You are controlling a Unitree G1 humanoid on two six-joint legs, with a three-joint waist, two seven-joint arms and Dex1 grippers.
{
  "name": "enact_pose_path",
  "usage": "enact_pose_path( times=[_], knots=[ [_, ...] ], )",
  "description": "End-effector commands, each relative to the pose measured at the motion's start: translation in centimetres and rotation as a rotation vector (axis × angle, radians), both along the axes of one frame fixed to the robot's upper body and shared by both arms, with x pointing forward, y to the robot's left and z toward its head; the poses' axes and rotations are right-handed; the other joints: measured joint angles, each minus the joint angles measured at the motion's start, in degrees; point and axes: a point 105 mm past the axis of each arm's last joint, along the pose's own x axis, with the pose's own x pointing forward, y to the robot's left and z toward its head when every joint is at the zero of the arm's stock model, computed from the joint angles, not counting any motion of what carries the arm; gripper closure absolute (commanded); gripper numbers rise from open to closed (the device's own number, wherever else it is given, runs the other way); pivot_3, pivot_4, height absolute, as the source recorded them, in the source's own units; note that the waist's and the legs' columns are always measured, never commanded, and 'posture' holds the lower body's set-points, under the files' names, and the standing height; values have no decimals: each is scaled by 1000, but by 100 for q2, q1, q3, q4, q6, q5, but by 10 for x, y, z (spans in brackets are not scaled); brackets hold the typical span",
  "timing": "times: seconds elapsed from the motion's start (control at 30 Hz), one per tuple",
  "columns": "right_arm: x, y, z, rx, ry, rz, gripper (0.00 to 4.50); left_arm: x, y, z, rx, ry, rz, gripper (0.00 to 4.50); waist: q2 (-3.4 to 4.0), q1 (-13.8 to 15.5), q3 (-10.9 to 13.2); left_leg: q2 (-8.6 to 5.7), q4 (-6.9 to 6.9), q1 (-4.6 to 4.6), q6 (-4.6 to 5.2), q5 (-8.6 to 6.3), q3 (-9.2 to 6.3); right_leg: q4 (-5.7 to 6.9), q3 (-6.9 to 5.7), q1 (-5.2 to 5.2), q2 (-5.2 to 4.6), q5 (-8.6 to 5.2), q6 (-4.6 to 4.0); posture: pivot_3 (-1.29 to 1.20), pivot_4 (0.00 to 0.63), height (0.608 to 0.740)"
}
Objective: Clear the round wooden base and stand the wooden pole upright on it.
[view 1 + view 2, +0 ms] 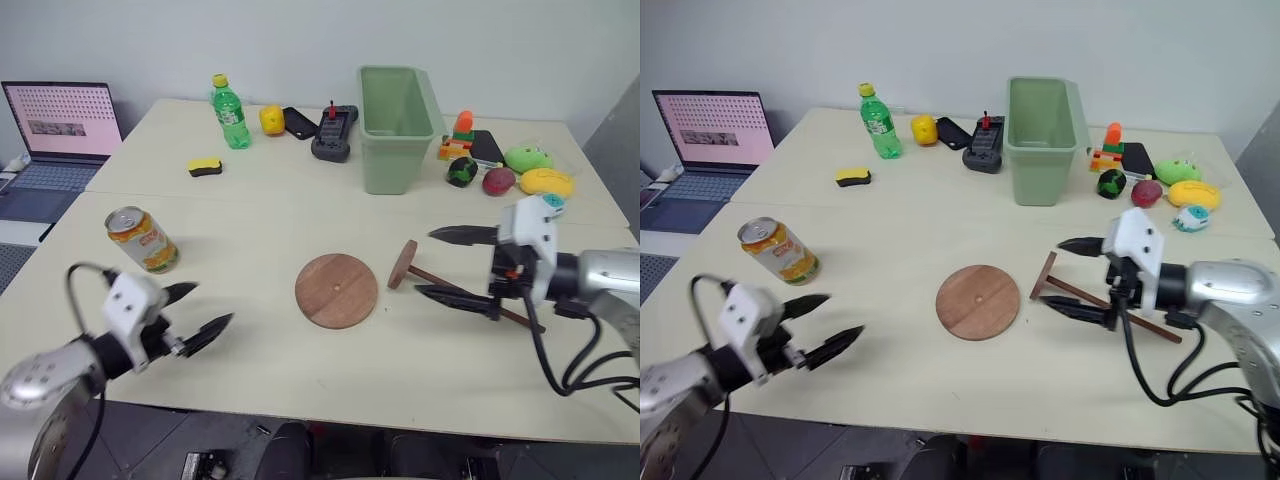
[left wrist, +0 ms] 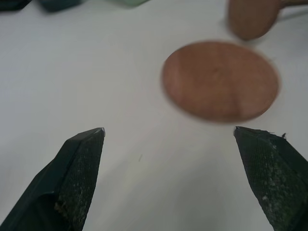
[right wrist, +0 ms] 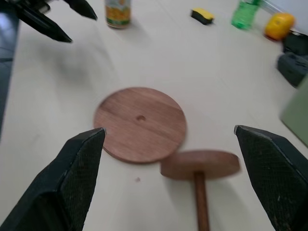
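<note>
The round wooden base (image 1: 337,290) lies flat and bare in the middle of the table, its small centre hole showing in the right wrist view (image 3: 139,122). To its right lies the wooden pole (image 1: 470,296) on its side, its disc end (image 1: 403,264) close to the base. My right gripper (image 1: 425,262) is open, its fingers well above the pole's rod, holding nothing. At the front left my left gripper (image 1: 212,303) hovers open and empty, pointing toward the base (image 2: 220,80).
An orange drink can (image 1: 142,240) stands left of the base, near my left gripper. Farther back are a green bin (image 1: 395,125), a green bottle (image 1: 231,112), a yellow sponge (image 1: 204,166), black devices (image 1: 333,135) and toys (image 1: 525,170). A laptop (image 1: 60,125) sits far left.
</note>
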Motion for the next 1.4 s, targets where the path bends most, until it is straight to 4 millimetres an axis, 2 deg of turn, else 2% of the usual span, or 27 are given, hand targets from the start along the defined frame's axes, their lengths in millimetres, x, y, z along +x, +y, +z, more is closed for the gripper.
enact_pose_path(
  times=[0.03, 0.17, 0.37, 0.53, 0.73, 0.97, 1.13, 1.37, 1.4],
  knots=[
    [-7, -5, -6, -64, 40, -26, 0, -7, -43, 10, 11, 48, -263, 53, 1, -47, 1, -6, -1, 2, 0, 0, -2, -3, 0, 4, 0, -1, 1, 0, 150, 740],
    [0, -2, -18, -67, 92, -67, 0, -11, -71, 18, 9, 63, -476, 53, 4, -251, 2, 8, -7, 10, 24, -13, 22, -15, 23, -4, 2, -1, 1, 0, 150, 740],
    [15, -1, -36, -166, 134, -165, 0, -16, -98, 14, 62, 73, -667, 53, 6, -223, 6, 7, -5, 6, 25, -14, 19, -11, 17, -8, 19, -1, 1, 0, 150, 740],
    [38, 1, -41, -278, 167, -217, 0, -8, -109, 9, 114, 46, -690, 53, 5, -223, 7, 3, 2, 0, 25, -14, 15, -13, 19, -10, 16, -1, 1, 0, 150, 740],
    [67, 0, -53, -391, 313, -241, 0, -3, -121, 0, 132, 6, -682, 53, 6, -222, 8, 4, 1, -4, 25, -14, 15, -11, 20, -23, 15, -1, 1, 0, 150, 740],
    [79, -7, -71, -568, 478, -149, 0, -4, -132, -4, 110, -28, -658, 53, 6, -211, 8, 0, 12, -53, 24, -13, 9, -9, 14, -60, -1, 0, 1, 0, 150, 740],
    [85, -5, -70, -618, 576, -99, 0, -4, -137, -9, 103, -35, -621, 53, 7, -218, 8, 3, 12, -52, 23, -13, 9, -6, 15, -63, -3, 0, 2, 0, 150, 740],
    [91, 1, -71, -647, 616, -73, 1342, -5, -142, -15, 104, -39, -605, 0, 7, -217, 8, 3, 13, -53, 22, -12, 9, 0, 15, -67, -8, 0, 1, 0, 150, 740],
    [92, 1, -72, -647, 620, -75, 1687, -5, -143, -15, 104, -39, -605, 0, 7, -213, 8, 3, 13, -53, 21, -12, 9, 0, 14, -66, -9, 0, 1, 0, 150, 740]
  ],
)
